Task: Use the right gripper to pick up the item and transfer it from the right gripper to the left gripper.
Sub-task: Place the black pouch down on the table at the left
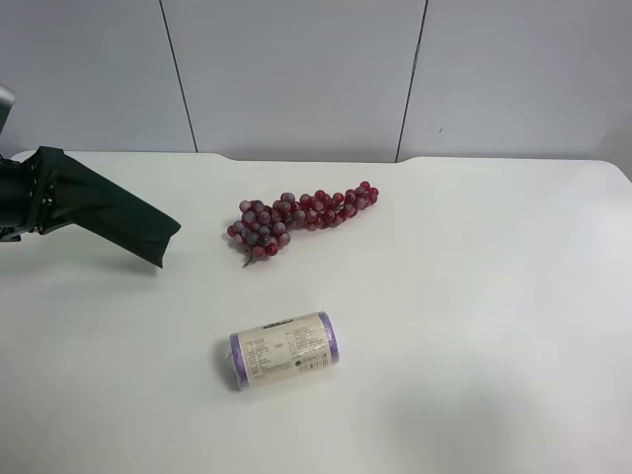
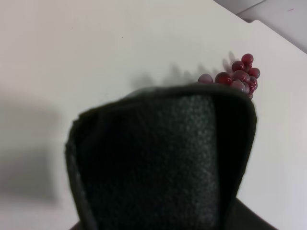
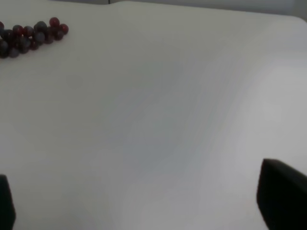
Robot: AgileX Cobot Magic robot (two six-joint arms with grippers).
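Note:
The item (image 1: pixel 109 212), a flat blackish-green soft case, hangs above the table at the exterior high view's left, slanting down toward the grapes. My left gripper (image 1: pixel 25 197) is shut on its near end at the frame's edge. In the left wrist view the item (image 2: pixel 163 158) fills most of the picture and hides the fingers. My right gripper (image 3: pixel 144 201) is open over bare table, nothing between its fingers (image 3: pixel 280 196). It does not show in the exterior high view.
A red grape bunch (image 1: pixel 301 217) lies at the table's middle, also seen as grapes (image 3: pixel 33 36) and grapes (image 2: pixel 237 76) in the wrist views. A purple-ended labelled roll (image 1: pixel 284 349) lies nearer the front. The white table (image 1: pixel 494 296) ends at a grey wall.

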